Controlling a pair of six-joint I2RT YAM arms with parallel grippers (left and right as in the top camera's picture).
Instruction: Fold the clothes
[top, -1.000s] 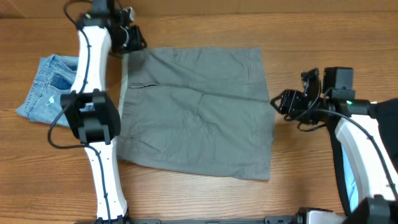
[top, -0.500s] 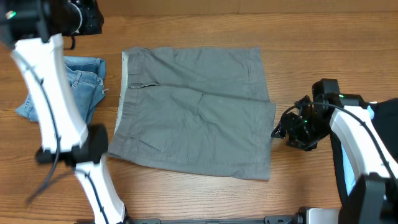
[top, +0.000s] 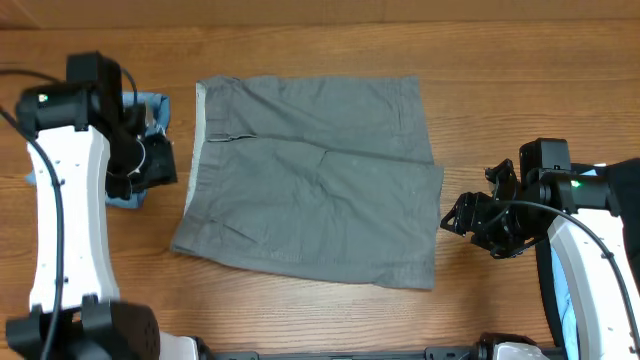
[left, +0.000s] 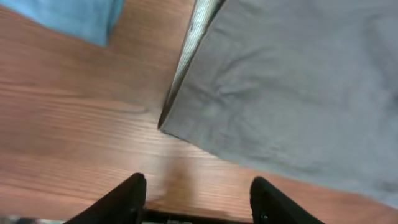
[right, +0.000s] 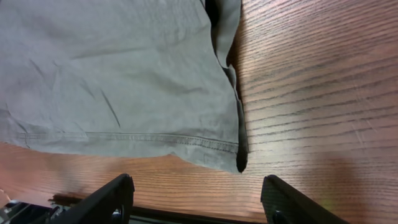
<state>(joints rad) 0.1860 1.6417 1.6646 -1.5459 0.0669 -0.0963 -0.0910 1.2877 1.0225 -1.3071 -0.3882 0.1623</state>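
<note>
The grey shorts (top: 315, 175) lie flat in the middle of the table, paler waistband along their left edge. My left gripper (top: 165, 165) is open and empty, above the table by the waistband; the left wrist view shows the shorts (left: 298, 87) beyond the open fingers (left: 198, 193). My right gripper (top: 452, 215) is open and empty, just right of the shorts' lower right hem; the right wrist view shows that hem corner (right: 230, 155) ahead of the fingers (right: 199, 199).
Small blue denim shorts (top: 150, 110) lie at the left, mostly hidden by my left arm; a corner shows in the left wrist view (left: 68, 18). Bare wooden table (top: 520, 90) surrounds the grey shorts.
My left arm swung down from the table's far left corner to the shorts' left edge, covering the denim shorts. My right gripper moved slightly down and right. The grey shorts stayed put.
</note>
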